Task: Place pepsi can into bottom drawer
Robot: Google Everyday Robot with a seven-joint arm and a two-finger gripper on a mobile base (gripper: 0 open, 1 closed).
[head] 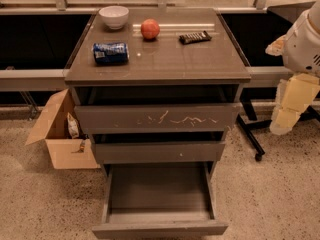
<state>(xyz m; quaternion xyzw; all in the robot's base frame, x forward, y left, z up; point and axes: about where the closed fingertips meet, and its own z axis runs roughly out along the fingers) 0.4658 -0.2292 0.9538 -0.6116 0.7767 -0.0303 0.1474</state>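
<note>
My gripper [291,104] hangs off to the right of the counter [165,64], apart from the cabinet and above counter level. Jaws: released. The pepsi can [110,53] lies on its side at the counter's front-left corner. Behind it are a white bowl [114,17], an orange fruit [150,29] and a dark snack bar [195,37]. The bottom drawer [160,228] is pulled wide open, w/ nothing in it.
</note>
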